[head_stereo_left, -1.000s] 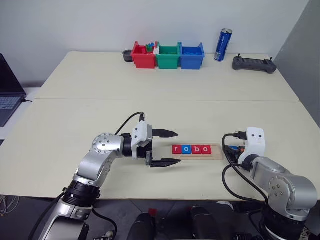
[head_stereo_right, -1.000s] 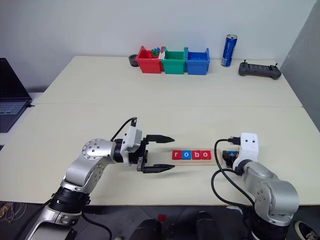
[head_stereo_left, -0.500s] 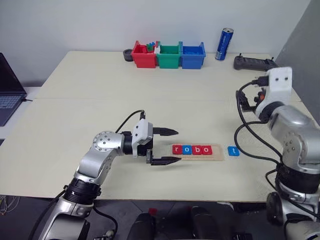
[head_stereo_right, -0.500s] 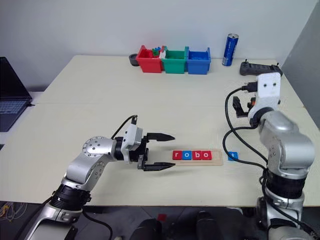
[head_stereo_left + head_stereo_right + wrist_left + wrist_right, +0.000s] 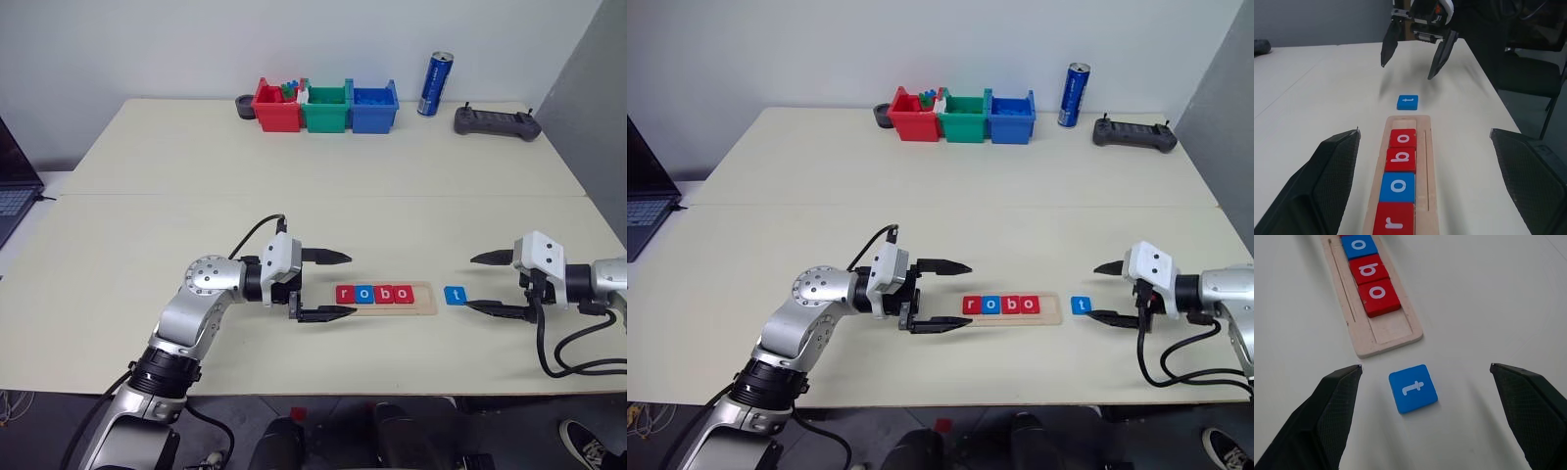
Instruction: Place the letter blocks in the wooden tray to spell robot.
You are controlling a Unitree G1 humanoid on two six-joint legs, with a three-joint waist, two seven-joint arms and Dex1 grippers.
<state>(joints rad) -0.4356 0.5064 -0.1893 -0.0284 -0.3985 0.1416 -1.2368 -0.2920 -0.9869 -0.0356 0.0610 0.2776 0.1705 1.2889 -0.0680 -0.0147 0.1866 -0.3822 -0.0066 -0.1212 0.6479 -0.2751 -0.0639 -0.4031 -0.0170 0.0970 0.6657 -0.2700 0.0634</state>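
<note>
Table [image 5: 294, 196]: right gripper [image 5: 487, 284] spread to the right of t block [image 5: 456, 295]

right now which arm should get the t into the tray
Right. The right gripper is open, facing the blue t block, which lies just off the wooden tray's empty end. The left gripper sits at the far, r end.

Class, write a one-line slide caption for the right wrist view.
Open right hand faces the blue t block lying beside the wooden tray.
</note>
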